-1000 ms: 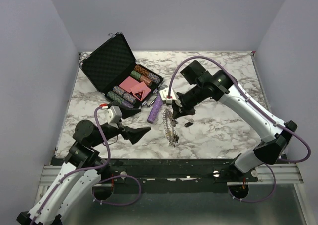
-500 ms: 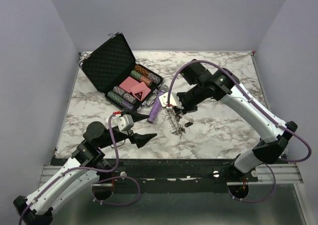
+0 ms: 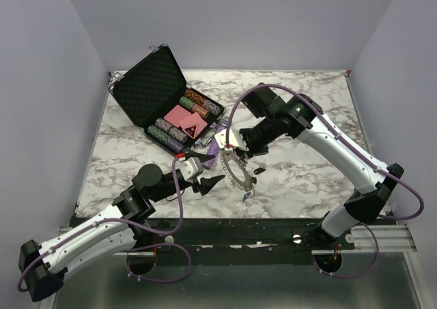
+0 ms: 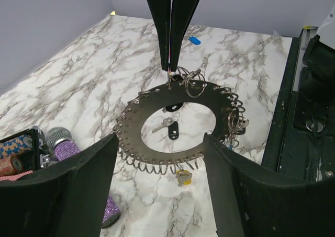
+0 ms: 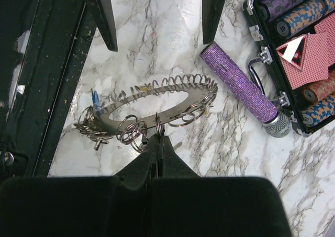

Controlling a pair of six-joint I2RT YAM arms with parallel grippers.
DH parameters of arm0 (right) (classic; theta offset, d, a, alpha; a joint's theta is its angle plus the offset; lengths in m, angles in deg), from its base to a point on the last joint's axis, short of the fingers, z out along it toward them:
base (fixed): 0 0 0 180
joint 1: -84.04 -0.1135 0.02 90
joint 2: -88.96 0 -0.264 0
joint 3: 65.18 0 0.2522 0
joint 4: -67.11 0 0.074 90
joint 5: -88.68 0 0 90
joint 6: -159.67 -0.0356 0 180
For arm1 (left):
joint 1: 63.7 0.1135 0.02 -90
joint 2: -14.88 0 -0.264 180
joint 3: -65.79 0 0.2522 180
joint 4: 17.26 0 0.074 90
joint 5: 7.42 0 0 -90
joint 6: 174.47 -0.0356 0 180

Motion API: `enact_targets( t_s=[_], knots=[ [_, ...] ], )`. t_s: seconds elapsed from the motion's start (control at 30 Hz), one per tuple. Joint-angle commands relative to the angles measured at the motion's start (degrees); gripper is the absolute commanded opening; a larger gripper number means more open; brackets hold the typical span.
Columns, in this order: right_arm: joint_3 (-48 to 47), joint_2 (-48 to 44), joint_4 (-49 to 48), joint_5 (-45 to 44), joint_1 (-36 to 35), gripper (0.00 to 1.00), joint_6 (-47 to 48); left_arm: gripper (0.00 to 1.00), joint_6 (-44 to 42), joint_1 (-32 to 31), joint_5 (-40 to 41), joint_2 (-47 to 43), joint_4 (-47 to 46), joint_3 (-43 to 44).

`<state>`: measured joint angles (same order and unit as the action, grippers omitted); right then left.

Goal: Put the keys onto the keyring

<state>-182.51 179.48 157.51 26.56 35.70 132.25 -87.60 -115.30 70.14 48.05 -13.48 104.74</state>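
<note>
Closest to the near edge of the counter (image 3: 307,179) is my left claw (image 4: 160,136). It's spread wide w/ nothing in it, and its fingers (image 4: 68,195) stop just short of the keyring (image 4: 137,137). The keyring is a flat silver disc w/ a big centre hole & small wire loops all round the rim. It's approx mid-counter, a bit toward the near edge, and hangs tilted above the marble. A bunch of keys (image 4: 238,126) dangles off the rim on the near-edge side, incl. a blue-capped key (image 5: 95,97). Loose keys (image 4: 168,126) lie on the counter below and show thru the hole: one silver, two w/ black heads. A yellow-capped key (image 4: 181,177) sits just under the rim nearest my left claw; can't tell if it hangs or lies. Next out, my right claw (image 5: 158,134) is clenched on the ring's far rim, jaws pressed tight w/ a small wire loop pinched btw them. Past that, the purple glitter tube (image 5: 241,85) lies on the counter btw the ring & the black case (image 3: 147,87), just beside the case. The case stands open at the far-left corner w/ chip stacks (image 5: 293,7) & pink cards inside.
</note>
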Motion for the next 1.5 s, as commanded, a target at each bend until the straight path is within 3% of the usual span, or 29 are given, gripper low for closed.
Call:
enact_targets(
  t_s=[0.0, 0.43, 1.07, 1.47],
  knots=[
    [-2.16, 0.54, 4.48, 1.21, -0.53, 0.00, -0.36, 0.69, -2.84, -1.05, 2.25, 3.21, -7.85, 1.00],
    [-2.16, 0.62, 3.87, 2.09, -0.44, 0.00, -1.50, 0.38, -0.64, -2.19, -0.03, 11.48, -18.85, 2.58],
    [-2.60, 0.53, 2.99, 4.02, -0.44, 0.00, -3.44, 0.32, -0.03, -2.72, -2.58, 17.10, -22.19, 3.99],
    [-2.34, 0.36, 2.72, 4.11, -0.44, 0.00, -3.61, 0.17, -1.26, -2.81, -3.72, 18.25, -18.42, 5.66]
  ],
)
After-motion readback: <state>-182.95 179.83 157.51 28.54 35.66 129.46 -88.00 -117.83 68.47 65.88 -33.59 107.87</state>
